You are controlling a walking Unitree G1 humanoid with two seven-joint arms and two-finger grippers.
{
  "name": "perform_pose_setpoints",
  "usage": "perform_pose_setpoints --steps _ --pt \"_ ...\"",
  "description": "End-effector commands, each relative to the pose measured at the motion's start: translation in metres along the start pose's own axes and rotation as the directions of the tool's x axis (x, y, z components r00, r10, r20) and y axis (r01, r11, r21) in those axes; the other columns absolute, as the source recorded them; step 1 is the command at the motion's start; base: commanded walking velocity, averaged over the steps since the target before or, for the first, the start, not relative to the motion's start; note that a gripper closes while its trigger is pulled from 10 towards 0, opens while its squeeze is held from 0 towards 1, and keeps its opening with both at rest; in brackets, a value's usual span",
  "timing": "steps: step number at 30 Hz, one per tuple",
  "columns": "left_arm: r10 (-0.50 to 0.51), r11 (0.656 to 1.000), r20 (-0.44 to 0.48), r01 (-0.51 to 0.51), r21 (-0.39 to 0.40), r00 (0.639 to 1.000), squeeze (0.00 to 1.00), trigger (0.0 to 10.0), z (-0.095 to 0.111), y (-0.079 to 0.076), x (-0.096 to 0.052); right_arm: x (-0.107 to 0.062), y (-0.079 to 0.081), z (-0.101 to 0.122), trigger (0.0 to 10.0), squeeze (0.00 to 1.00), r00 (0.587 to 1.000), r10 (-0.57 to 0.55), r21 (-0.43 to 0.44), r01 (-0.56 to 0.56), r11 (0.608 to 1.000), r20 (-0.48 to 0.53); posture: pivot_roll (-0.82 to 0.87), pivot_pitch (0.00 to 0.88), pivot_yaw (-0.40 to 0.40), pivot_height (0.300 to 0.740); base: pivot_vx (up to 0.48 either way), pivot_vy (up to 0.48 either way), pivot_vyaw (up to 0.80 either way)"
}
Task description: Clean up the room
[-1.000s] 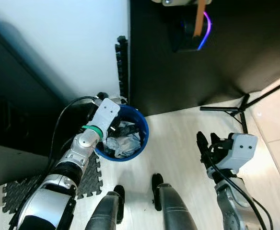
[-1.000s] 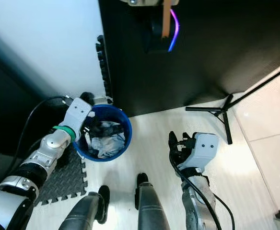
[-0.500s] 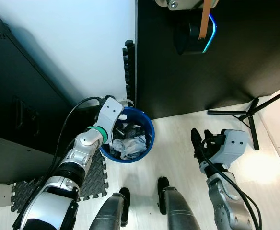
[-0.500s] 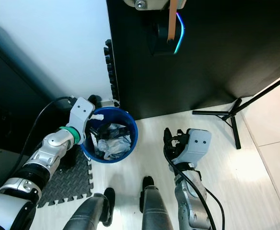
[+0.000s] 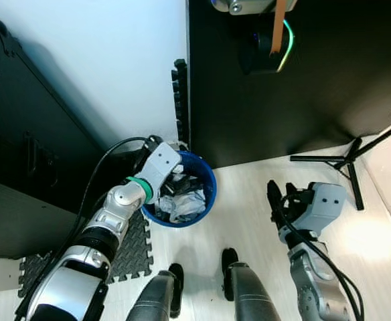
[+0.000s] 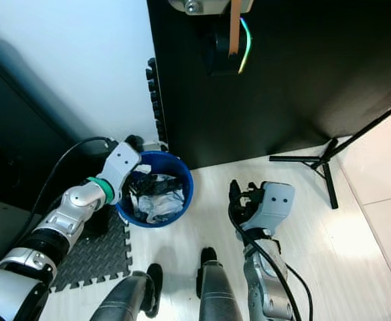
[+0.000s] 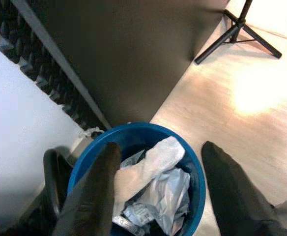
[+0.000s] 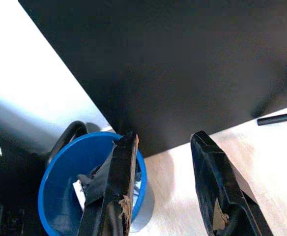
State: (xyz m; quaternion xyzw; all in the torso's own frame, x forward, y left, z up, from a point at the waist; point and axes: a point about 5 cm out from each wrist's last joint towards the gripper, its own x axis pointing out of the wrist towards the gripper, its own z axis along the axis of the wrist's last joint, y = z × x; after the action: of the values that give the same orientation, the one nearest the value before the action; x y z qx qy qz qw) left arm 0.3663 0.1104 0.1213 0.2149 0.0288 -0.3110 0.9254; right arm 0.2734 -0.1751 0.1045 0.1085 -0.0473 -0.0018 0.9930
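2 end effectors spread; left end effector (image 7: 156, 189) over bin (image 5: 205, 180).

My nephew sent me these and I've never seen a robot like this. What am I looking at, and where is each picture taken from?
It is a walking humanoid robot looking down at itself. The two wide pictures come from a stereo camera on its head; its legs and feet are at the bottom. The other two come from cameras on its wrists, looking along each arm's two black fingers. On the pale floor stands a blue bin holding plastic bags and other rubbish, against a black panel, with a tripod leg nearby. The left gripper hovers over the bin, jaws open, holding nothing. The right gripper waits beside it, jaws also open and empty.
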Motion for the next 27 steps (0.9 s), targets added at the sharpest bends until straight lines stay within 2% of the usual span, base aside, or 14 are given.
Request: perform_pose_setpoints --steps 1,4,10,15,16,17,18,19,21,23,24,25,26,27 --pt "-0.026 1.0 -0.041 0.025 -0.009 0.999 0.0 0.0 -0.015 -0.008 -0.004 -0.005 -0.004 -0.008 10.0 0.0 0.999 -0.015 -0.001 0.015 1.0 -0.031 -0.11 0.29 0.109 0.72 0.0 0.0 0.0" --pt "-0.009 1.0 -0.033 0.008 -0.026 0.999 0.0 0.0 -0.016 -0.007 -0.006 -0.005 -0.004 -0.008 10.0 0.0 0.999 -0.014 -0.003 0.013 1.0 -0.029 -0.11 0.287 0.106 0.72 0.0 0.0 0.0" --pt "0.014 1.0 -0.031 -0.015 -0.01 0.999 0.0 0.0 -0.019 -0.004 -0.01 -0.005 -0.005 -0.008 10.0 0.0 1.0 -0.013 -0.006 0.013 1.0 -0.028 -0.11 0.285 0.104 0.72 0.0 0.0 0.0" --pt "0.151 0.987 -0.105 -0.144 0.074 0.983 0.0 0.0 -0.026 0.007 -0.012 -0.004 -0.005 -0.009 10.0 0.0 1.0 -0.011 -0.006 0.011 1.0 -0.027 -0.11 0.285 0.103 0.72 0.0 0.0 0.0" --pt "0.164 0.985 -0.107 -0.157 0.066 0.981 0.65 10.0 -0.027 0.009 -0.012 -0.004 -0.005 -0.009 10.0 0.0 1.0 -0.011 -0.006 0.01 1.0 -0.027 -0.11 0.29 0.1 0.72 0.0 0.0 0.0" --pt "0.164 0.985 -0.107 -0.157 0.066 0.981 0.65 10.0 -0.027 0.009 -0.012 -0.004 -0.005 -0.009 10.0 0.0 1.0 -0.011 -0.006 0.01 1.0 -0.027 -0.11 0.29 0.1 0.72 0.0 0.0 0.0" --pt "0.179 0.984 -0.101 -0.177 0.035 0.979 1.0 10.0 -0.027 0.011 -0.013 -0.004 -0.005 -0.009 10.0 0.0 1.0 -0.01 -0.007 0.01 1.0 -0.027 -0.11 0.29 0.1 0.72 0.0 0.0 0.0" --pt "0.179 0.984 -0.101 -0.177 0.035 0.979 1.0 10.0 -0.027 0.011 -0.013 -0.004 -0.005 -0.009 10.0 0.0 1.0 -0.01 -0.007 0.01 1.0 -0.027 -0.11 0.29 0.1 0.72 0.0 0.0 0.0" --pt "0.205 0.977 -0.094 -0.21 -0.04 0.974 1.0 10.0 -0.026 0.016 -0.014 -0.004 -0.005 -0.009 10.0 0.0 1.0 -0.009 -0.008 0.009 1.0 -0.028 -0.11 0.291 0.098 0.72 0.0 0.0 0.0" --pt "0.28 0.933 -0.097 -0.295 -0.206 0.955 1.0 10.0 -0.023 0.025 -0.013 -0.004 -0.005 -0.009 10.0 0.0 1.0 -0.009 -0.009 0.009 1.0 -0.029 -0.11 0.293 0.098 0.72 0.0 0.0 0.0" --pt "0.28 0.933 -0.097 -0.295 -0.206 0.955 1.0 10.0 -0.023 0.025 -0.013 -0.004 -0.005 -0.009 10.0 0.0 1.0 -0.009 -0.009 0.009 1.0 -0.029 -0.11 0.293 0.098 0.72 0.0 0.0 0.0" --pt "0.243 0.933 -0.115 -0.264 -0.243 0.963 1.0 10.0 -0.023 0.023 -0.011 -0.004 -0.006 -0.009 10.0 0.0 1.0 -0.009 -0.009 0.009 1.0 -0.028 -0.11 0.294 0.096 0.72 0.0 0.0 0.0" --pt "0.16 0.964 -0.112 -0.18 -0.197 0.981 1.0 10.0 -0.022 0.017 -0.009 -0.004 -0.005 -0.009 10.0 0.0 1.0 -0.009 -0.009 0.009 1.0 -0.028 -0.12 0.298 0.096 0.72 0.0 0.0 0.0" --pt "0.16 0.964 -0.112 -0.18 -0.197 0.981 1.0 10.0 -0.022 0.017 -0.009 -0.004 -0.005 -0.009 10.0 0.0 1.0 -0.009 -0.009 0.009 1.0 -0.028 -0.12 0.298 0.096 0.72 0.0 0.0 0.0"
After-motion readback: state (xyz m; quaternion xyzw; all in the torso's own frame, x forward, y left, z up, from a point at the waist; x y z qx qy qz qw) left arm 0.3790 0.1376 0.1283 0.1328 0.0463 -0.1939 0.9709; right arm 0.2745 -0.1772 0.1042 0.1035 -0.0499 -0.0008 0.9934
